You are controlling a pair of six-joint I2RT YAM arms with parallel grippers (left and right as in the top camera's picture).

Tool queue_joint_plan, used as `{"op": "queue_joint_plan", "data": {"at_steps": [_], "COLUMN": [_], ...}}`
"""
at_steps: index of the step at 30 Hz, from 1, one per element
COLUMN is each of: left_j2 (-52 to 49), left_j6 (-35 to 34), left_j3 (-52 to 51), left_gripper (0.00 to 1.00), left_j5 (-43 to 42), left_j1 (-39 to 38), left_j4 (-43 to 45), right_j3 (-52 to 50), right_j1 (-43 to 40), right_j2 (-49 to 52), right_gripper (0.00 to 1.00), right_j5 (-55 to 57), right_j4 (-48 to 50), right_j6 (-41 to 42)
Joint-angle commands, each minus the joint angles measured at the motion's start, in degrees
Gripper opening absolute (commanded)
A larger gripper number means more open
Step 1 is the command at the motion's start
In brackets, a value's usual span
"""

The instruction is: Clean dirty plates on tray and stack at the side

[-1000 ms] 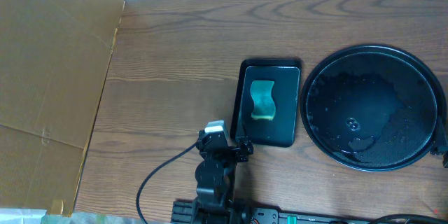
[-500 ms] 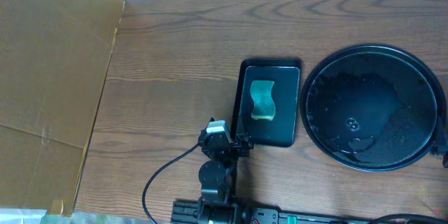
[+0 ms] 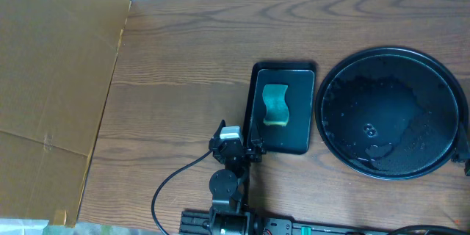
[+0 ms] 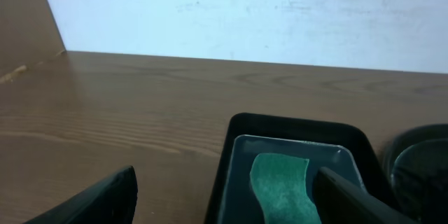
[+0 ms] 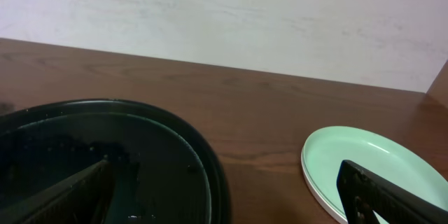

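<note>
The round black tray [image 3: 389, 114] lies wet at the right with no plates on it, and its rim [image 5: 210, 175] fills the left of the right wrist view. One white plate with a pale green face [image 5: 364, 164] rests on the table to the right of the tray. No smear shows on it. My right gripper [image 5: 224, 175] is open, low over the gap between tray and plate, and empty. My left gripper [image 3: 236, 145] is open and empty at the near-left corner of the small rectangular tray [image 4: 231, 140].
The small rectangular black tray [image 3: 257, 110] holds a green sponge [image 3: 276, 106], which lies just ahead between the left fingers [image 4: 105, 199]. A brown cardboard wall [image 3: 51, 81] runs along the left side. The left arm's cable [image 3: 165, 187] trails near the front edge.
The left arm has reached a little farther forward and shifted slightly right. Both grippers stay open, and the trays and sponge have not moved.
</note>
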State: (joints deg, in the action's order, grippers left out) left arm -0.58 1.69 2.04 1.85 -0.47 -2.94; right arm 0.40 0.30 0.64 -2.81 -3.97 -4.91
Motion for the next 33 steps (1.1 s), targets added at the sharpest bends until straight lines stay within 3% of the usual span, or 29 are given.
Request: {"op": "queue_joint_plan", "data": {"at_steps": [1, 10, 18, 33], "left_j2": [0.52, 0.5, 0.5, 0.5], "left_j6": [3.45, 6.93, 2.45, 2.32], "left_j3": [-1.84, -1.84, -1.84, -1.84], "left_gripper": [0.8, 0.8, 0.8, 0.8], "left_j5": [0.07, 0.33, 0.31, 0.26], "left_j1": [0.31, 0.31, 0.31, 0.31], "left_j4": [-1.14, -1.22, -1.25, -1.2], "right_j3": [-0.11, -0.11, -0.11, -0.11], "right_j1": [0.46, 0.46, 0.46, 0.46], "right_j2": [-0.37, -0.37, -0.37, -0.37], "right_gripper": [0.99, 0.99, 0.99, 0.99], "right_j5": [0.24, 0.24, 0.24, 0.24], "right_j4": [-0.22, -0.22, -0.22, -0.22], "right_j6": [-0.74, -0.74, -0.74, -0.74]}}
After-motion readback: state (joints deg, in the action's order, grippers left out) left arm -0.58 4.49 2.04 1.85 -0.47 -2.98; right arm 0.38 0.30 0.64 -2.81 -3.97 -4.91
